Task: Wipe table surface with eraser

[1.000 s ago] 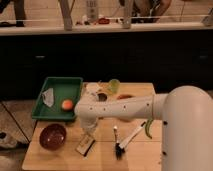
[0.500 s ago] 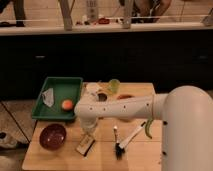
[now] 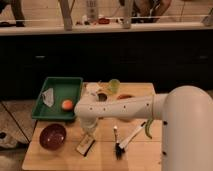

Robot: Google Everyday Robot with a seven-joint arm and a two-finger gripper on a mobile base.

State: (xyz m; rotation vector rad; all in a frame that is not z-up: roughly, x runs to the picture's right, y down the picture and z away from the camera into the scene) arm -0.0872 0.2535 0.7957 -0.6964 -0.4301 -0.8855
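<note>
White robot arm's gripper [image 3: 88,134] too indistinct to read, light tan wooden tabletop [image 3: 103,152] far part hidden behind arm, near edge cut off.

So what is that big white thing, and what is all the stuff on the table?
The big white thing is a robot's arm. There is only one picture, taken from a camera that looks down past the arm at a small wooden table. At the arm's end is its gripper, a hand with two fingers. It is low over the table, right at the eraser, a small flat block. I cannot tell if the fingers are squeezing it. The job is to wipe the table with that eraser.

Next to it lies a brush with a white handle and black bristles. On the left is a dark red bowl. Behind that is a green tray with an orange ball in it. At the back stands a light green cup.
</note>
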